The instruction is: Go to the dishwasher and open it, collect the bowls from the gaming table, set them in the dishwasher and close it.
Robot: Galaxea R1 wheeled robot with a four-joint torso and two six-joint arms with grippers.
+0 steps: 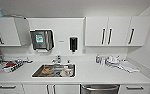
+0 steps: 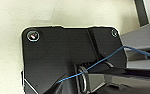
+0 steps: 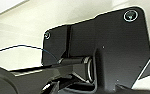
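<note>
The dishwasher (image 1: 99,89) shows at the lower edge of the head view, under the white counter (image 1: 96,73) and right of the sink. Its stainless-steel front is shut, with a horizontal bar handle (image 1: 100,87) across the top. The bowls and the gaming table are out of view. In both wrist views the robot's own dark plate stands against pale surfaces, with a thin blue cable crossing it.
A steel sink (image 1: 37,73) with dishes and something orange sits mid-counter, a faucet (image 1: 57,59) behind it. A dish rack (image 1: 4,65) stands at left, bottles and cloths (image 1: 112,62) at right. White cabinets (image 1: 108,31) hang above. A side wall closes the right.
</note>
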